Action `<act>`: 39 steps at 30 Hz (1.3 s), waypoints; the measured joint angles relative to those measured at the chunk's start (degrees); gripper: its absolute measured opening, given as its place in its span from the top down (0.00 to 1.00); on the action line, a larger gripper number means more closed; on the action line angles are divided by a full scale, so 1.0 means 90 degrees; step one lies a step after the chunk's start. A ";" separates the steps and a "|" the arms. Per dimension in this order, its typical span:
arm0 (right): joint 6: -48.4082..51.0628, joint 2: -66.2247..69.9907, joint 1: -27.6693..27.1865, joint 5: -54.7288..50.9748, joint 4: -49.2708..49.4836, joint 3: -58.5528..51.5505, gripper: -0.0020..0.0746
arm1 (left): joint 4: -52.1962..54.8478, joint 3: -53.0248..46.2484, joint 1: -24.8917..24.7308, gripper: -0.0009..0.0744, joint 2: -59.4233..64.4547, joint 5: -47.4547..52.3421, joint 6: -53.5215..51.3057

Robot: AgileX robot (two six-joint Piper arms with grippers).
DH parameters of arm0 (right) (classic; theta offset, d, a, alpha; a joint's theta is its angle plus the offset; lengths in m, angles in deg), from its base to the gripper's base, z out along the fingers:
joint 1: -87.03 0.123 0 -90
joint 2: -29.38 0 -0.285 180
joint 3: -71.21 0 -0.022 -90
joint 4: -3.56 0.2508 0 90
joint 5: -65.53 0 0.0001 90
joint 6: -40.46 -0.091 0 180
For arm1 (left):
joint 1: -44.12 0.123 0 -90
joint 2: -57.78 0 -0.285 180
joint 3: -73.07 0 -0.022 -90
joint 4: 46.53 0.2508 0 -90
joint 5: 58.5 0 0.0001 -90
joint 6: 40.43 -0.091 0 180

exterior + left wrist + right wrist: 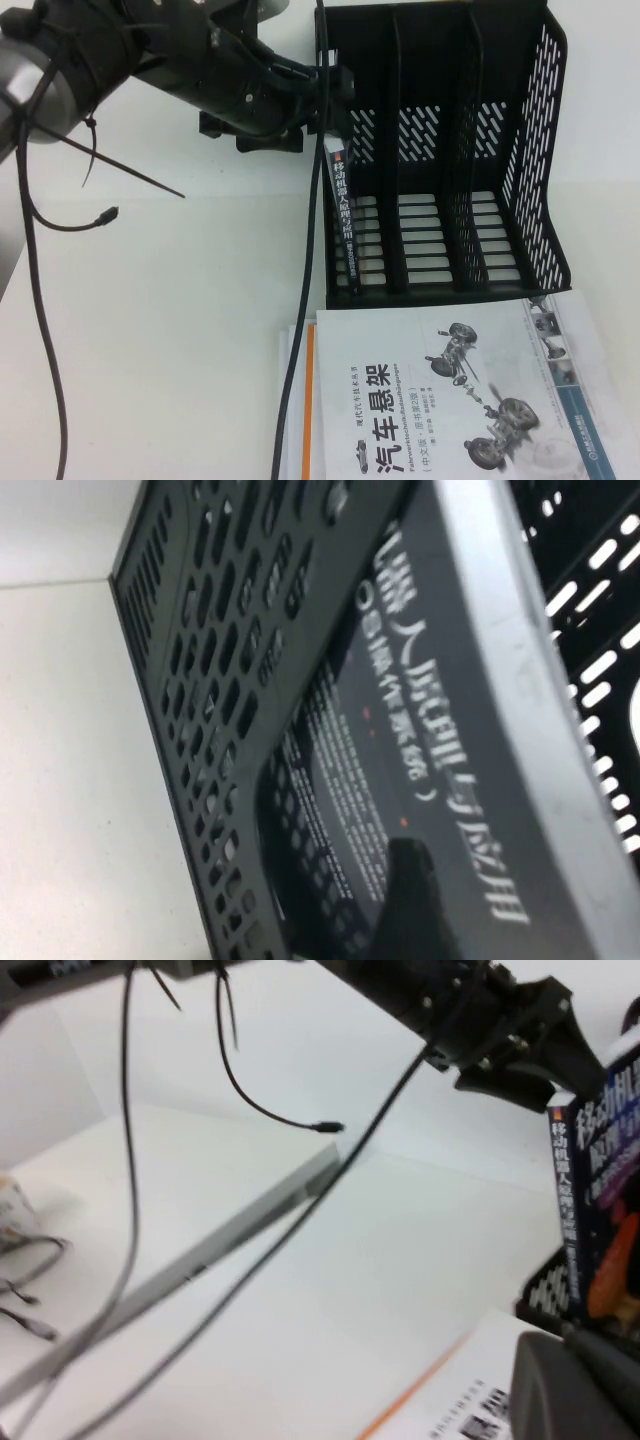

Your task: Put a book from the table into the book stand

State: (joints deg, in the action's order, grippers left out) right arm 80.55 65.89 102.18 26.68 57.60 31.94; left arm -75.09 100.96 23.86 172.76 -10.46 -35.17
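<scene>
Behind left gripper (322,90), book (344,215) top; right gripper unseen.

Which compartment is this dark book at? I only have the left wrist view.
Observer: The leftmost of the three in the book stand. The book stands upright at its open front, spine outward, with the left claw open at its top.
Operator: Any other book around?
Observer: A white car-suspension book lies flat on the table in front of the stand.
Operator: And the right claw?
Observer: The right claw sits higher than the left one, its camera facing the stand; it is outside the high view.
</scene>
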 joint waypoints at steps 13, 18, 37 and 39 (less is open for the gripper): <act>-0.2464 -0.0868 0.0000 -0.0781 -0.4409 -0.0013 0.98 | 0.1576 -0.0092 0.0000 0.96 -0.1729 0.0179 -0.0482; -0.4514 -0.1576 0.0000 -0.1404 -0.6004 -0.0013 0.98 | 0.1559 -0.1409 0.0000 0.98 -0.3470 -0.0873 -0.0424; -0.5524 -0.2513 0.0000 0.0341 -0.5883 -0.2328 0.98 | 0.1184 -0.7582 0.0000 0.99 -0.8284 -0.3398 -0.1793; -0.5524 -0.2513 0.0000 0.0416 -0.5846 -0.2455 0.98 | 0.1170 -0.7691 0.0000 0.99 -0.8379 -0.3422 -0.1840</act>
State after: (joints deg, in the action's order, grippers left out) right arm 30.84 43.28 102.18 30.42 4.99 9.85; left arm -64.57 31.74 23.86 97.35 -41.26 -51.73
